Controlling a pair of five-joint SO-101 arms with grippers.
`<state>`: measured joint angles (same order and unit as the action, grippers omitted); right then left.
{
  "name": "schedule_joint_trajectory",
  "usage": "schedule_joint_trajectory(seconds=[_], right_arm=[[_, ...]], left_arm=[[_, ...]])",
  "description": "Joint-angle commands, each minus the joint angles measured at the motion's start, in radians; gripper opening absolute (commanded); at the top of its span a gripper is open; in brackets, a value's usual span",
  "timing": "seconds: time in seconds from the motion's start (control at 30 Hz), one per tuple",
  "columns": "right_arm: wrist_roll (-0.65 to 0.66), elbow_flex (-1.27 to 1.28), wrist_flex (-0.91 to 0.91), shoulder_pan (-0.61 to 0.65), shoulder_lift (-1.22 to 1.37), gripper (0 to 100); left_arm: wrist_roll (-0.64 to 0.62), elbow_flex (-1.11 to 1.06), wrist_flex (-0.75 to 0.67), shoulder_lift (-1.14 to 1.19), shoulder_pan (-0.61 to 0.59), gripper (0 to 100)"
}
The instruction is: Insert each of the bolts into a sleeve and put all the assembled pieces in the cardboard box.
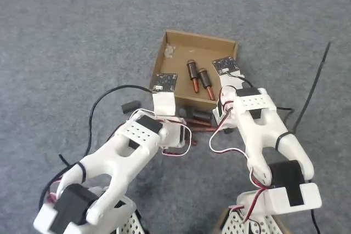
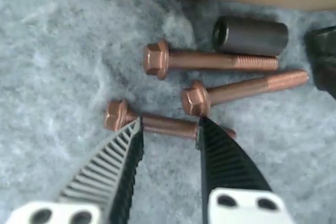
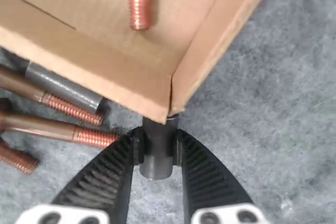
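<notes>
Three copper bolts lie on the grey carpet in front of the cardboard box (image 1: 227, 45). My left gripper (image 2: 169, 129) is open, its fingers spaced along the shank of the nearest bolt (image 2: 157, 123). Beyond it lie two more bolts (image 2: 210, 60) (image 2: 241, 88) and a dark sleeve (image 2: 251, 35). At the box's near corner (image 3: 170, 103), my right gripper (image 3: 156, 148) is shut on a dark sleeve (image 3: 156, 156) that lies flat. Two assembled pieces (image 1: 193, 75) (image 1: 207, 84) lie inside the box.
Another dark sleeve (image 1: 130, 105) lies alone on the carpet left of the box. A small pale scrap (image 1: 170, 52) sits in the box's far left corner. Both arms crowd the strip in front of the box, and cables (image 1: 98, 108) trail beside them.
</notes>
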<state>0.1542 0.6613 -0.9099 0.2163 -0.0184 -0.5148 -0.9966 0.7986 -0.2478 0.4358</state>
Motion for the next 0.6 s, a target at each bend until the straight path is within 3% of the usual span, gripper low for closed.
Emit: schedule_joint_trajectory(seconds=[0.0, 0.57], right_arm=[[0.040, -0.034, -0.007, 0.019, 0.004, 0.6], [0.051, -0.034, -0.008, 0.033, 0.004, 0.6]], left_arm=[[0.051, 0.008, 0.054, 0.014, 0.023, 17], [0.083, 0.113, 0.183, 0.178, -0.011, 17]])
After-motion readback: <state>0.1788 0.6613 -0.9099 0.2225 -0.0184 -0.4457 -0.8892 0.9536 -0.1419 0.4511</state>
